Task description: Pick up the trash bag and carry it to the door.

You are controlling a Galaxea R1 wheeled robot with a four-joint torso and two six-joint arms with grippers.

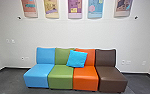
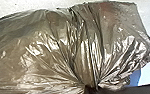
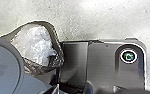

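Four seats [image 1: 61, 73] stand side by side before a wall [image 1: 66, 33]. A pillow [image 1: 76, 59] leans on the middle two. Five posters [image 1: 74, 8] hang above.

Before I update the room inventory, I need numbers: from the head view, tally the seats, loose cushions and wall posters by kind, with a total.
Seats: 4 (blue seat, green seat, orange seat, brown seat)
Loose cushion: 1
Wall posters: 5
Total: 10
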